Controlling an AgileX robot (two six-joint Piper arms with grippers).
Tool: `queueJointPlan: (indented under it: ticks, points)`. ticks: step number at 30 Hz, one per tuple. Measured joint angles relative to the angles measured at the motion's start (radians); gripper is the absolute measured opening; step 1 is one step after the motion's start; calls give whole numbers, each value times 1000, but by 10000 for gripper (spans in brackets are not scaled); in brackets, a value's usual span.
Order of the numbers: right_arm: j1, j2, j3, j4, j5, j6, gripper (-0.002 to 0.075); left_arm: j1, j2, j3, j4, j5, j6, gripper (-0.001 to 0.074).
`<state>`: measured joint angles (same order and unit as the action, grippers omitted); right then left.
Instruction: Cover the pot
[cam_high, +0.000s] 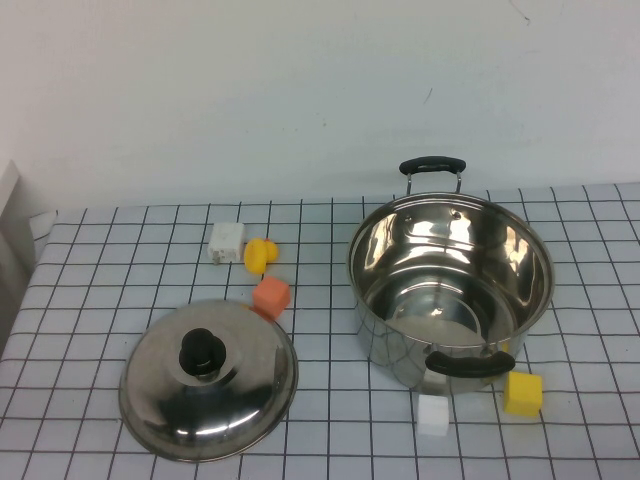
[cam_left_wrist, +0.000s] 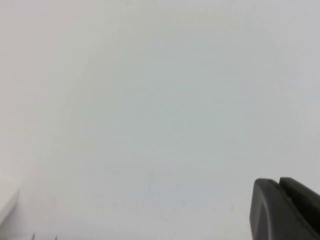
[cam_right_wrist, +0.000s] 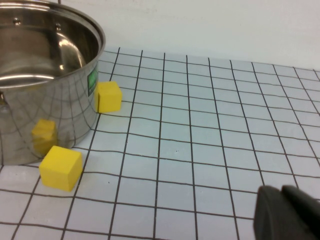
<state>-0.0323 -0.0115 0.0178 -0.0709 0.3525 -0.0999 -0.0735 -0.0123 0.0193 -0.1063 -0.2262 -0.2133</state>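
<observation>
The pot (cam_high: 400, 250), large, shiny steel, with two black loop handles, stands open and empty at the right of the checked table. It also shows in the right wrist view (cam_right_wrist: 45, 100). The domed steel lid (cam_high: 250, 385) with a black knob (cam_high: 203, 352) lies on the table at the front left, apart from the pot. Neither arm shows in the high view. My left gripper (cam_left_wrist: 280, 187) is shut, holds nothing and faces a bare white wall. My right gripper (cam_right_wrist: 281, 192) is shut and empty, well above the table to the right of the pot.
An orange cube (cam_high: 271, 297) touches the lid's far edge. A yellow piece (cam_high: 259, 255) and a white block (cam_high: 226, 242) lie behind it. A white cube (cam_high: 433, 414) and a yellow cube (cam_high: 523, 393) sit in front of the pot. Another yellow cube (cam_right_wrist: 108, 96) sits beside the pot.
</observation>
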Motion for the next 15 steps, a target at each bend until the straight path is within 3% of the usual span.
queueJointPlan:
  ticks: [15]
  points:
    - [0,0,0,0,0,0,9,0,0,0,0,-72,5,-2]
